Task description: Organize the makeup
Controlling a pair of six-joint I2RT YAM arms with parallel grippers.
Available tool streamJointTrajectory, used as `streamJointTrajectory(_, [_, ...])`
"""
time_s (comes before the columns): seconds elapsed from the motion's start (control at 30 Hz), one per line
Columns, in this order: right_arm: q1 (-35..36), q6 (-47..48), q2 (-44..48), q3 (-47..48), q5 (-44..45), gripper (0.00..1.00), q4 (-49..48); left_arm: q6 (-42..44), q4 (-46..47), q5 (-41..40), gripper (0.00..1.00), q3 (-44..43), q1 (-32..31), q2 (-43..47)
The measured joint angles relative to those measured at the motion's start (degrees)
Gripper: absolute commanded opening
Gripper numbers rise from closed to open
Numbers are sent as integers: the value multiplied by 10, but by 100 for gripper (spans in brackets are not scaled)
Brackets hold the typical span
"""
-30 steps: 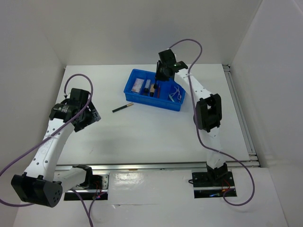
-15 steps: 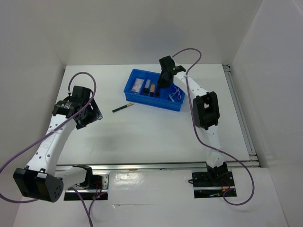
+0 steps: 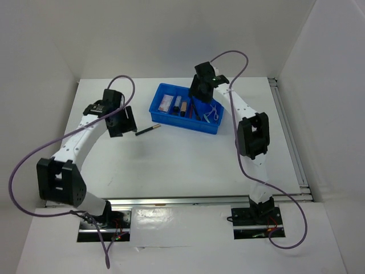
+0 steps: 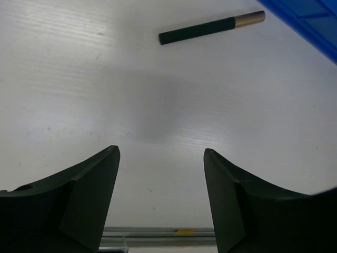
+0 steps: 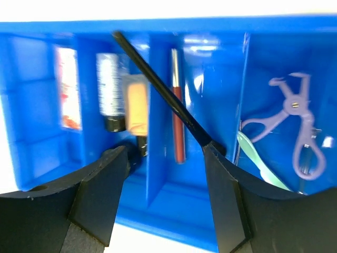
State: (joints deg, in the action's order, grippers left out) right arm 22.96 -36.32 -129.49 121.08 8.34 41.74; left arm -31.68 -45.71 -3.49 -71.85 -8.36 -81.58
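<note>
**A:** How is the left end effector (image 4: 160, 205) being carried?

**B:** It is being carried released. Its fingers (image 4: 87, 203) are being held wide apart, with only bare worktop (image 4: 131, 105) being seen between them. Nothing is being grasped.

**A:** Where is the makeup being seen from there?

**B:** A gold-ended black pencil (image 4: 212, 27) is being shown lying flat on the worktop, ahead of the fingertips and slightly to their right, well apart from them. A corner of the blue tray (image 4: 310, 21) is being shown further right, just beside the pencil's gold end.

**A:** And the right end effector (image 5: 163, 203)?

**B:** It is likewise being carried released, hovering over the tray's far side. No item is being pinched.

**A:** What is being shown ahead of it?

**B:** A long black wand (image 5: 166, 89) is being shown lying tilted across a divider. Its lower end is close to the right finger, and whether the two are touching cannot be told. Just past the wand, a red-brown pencil (image 5: 177, 105) is being shown lying lengthwise in the narrow middle compartment. Ahead and to the left, a grey cylinder (image 5: 109, 84) and a beige black-tipped tube (image 5: 138, 105) are being shown side by side in one compartment. A pinkish packet (image 5: 67, 89) is being shown in the compartment further left. Ahead and to the right, a lilac curler (image 5: 294, 105) and a pale green tool (image 5: 257, 157) are being shown together in the end compartment.
</note>
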Motion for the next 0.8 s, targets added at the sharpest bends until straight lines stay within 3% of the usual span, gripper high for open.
streamJointTrajectory(0.17, [0, 20, 84, -35, 20, 61, -2, 28, 41, 29, 68, -64, -17, -124])
streamJointTrajectory(0.3, [-9, 34, 156, -62, 17, 47, -8, 54, 69, 30, 60, -113, -24, -209])
streamJointTrajectory(0.4, [-13, 43, 159, -53, 12, 36, -12, 76, 78, 30, 58, -114, -23, -228])
streamJointTrajectory(0.53, [-19, 71, 127, -40, -17, 35, -14, 95, 97, 30, 59, -114, -23, -230])
streamJointTrajectory(0.8, [-21, 138, -47, 88, -86, 38, 4, 106, 123, 52, 58, -108, -23, -235])
